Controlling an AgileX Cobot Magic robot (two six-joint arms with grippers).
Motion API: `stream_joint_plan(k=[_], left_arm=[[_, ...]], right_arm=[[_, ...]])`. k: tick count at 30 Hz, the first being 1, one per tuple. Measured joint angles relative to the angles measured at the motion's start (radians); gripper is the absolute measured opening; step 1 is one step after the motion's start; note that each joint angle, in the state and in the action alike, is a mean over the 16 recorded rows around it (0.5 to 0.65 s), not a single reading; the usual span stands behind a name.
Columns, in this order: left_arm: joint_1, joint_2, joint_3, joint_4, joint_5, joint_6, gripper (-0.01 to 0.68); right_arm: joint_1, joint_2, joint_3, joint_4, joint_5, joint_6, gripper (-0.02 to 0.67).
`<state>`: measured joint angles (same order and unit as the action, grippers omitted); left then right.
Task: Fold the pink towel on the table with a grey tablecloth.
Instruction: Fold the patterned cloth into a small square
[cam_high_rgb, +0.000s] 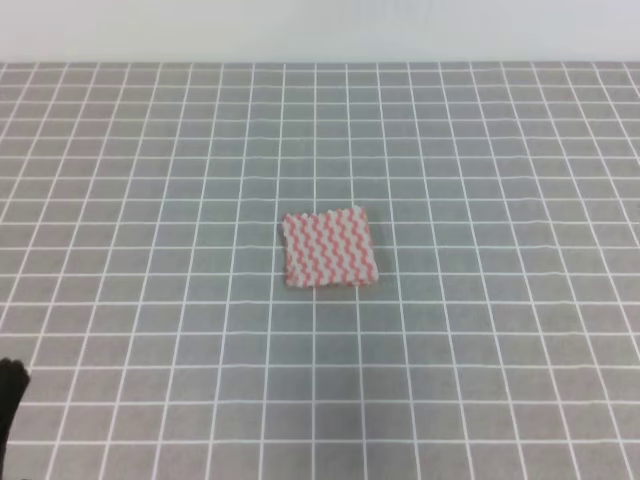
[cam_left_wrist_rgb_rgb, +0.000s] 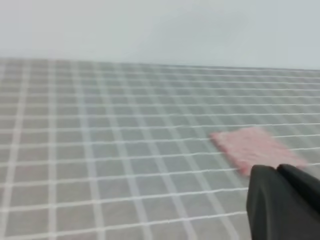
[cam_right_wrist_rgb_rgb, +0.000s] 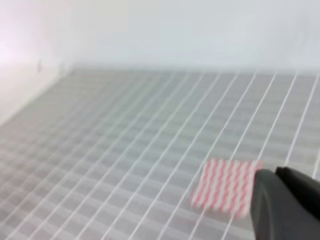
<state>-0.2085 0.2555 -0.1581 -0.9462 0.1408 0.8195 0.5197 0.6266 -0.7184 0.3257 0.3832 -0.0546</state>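
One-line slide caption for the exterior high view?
Pink towel lies flat mid-table on the grey gridded tablecloth, untouched; a dark arm part shows at the lower-left edge.

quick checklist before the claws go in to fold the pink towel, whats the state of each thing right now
1. Pink towel lies flat in one layer, not yet folded: ok.
2. Towel sits fully on the table with a grey tablecloth, away from its edges: ok.
3. Nothing lies on or touches the towel: ok.
4. Left claw is clear of the towel, which lies beyond it in the left wrist view: ok.
5. Right claw is not gripping the towel; the cloth lies just beside it in the right wrist view: ok.
6. Both claws open enough for a pinch: cannot tell, only dark blurred tips show.
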Motion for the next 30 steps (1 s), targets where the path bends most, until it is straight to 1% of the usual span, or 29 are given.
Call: stream_joint_plan(k=[7, 12, 15, 22, 30], left_arm=[[0.0, 0.003, 0.114, -0.025, -0.072, 0.01, -0.003], [0.0, 0.005, 0.157, -0.031, -0.074, 0.017, -0.003], [0.0, 0.005, 0.17, -0.035, -0.061, 0.018, -0.003], [0.0, 0.008, 0.18, -0.04, -0.043, 0.02, -0.002], [0.0, 0.005, 0.177, -0.043, -0.04, 0.018, -0.003]], right_arm=[[0.0, -0.227, 0.297, 0.0, -0.266, -0.036, -0.015], [0.0, -0.301, 0.478, -0.001, -0.43, -0.055, -0.015], [0.0, -0.32, 0.558, 0.0, -0.495, -0.059, -0.015], [0.0, -0.325, 0.66, 0.004, -0.556, -0.06, -0.015], [0.0, -0.327, 0.68, 0.011, -0.561, -0.064, -0.015]])
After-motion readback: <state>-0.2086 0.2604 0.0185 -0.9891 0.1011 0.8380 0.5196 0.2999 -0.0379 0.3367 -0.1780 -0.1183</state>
